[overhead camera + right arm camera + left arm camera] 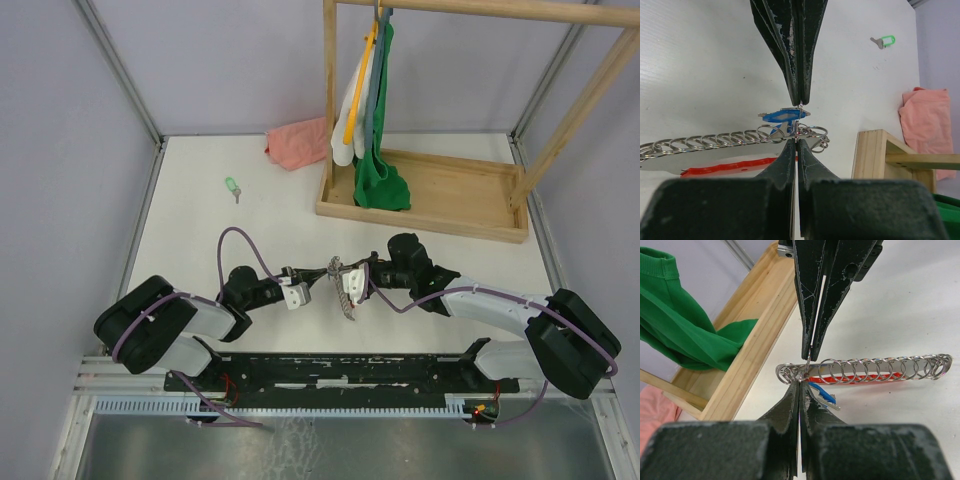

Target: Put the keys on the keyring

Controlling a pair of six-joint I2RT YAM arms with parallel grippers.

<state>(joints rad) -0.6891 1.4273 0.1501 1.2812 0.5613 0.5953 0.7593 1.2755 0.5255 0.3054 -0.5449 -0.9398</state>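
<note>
Beyond keyring (346, 289): wooden rack (462, 186), pink cloth (297, 143); green key (232, 186) apart.

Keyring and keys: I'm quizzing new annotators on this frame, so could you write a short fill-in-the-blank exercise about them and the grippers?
The blue key sits at the keyring; the lone key far out on the table is ___.
The left gripper and the right gripper both have their jaws ___.
The strap under the keyring's chain of rings is ___.
Missing words: green; shut; red.
</note>
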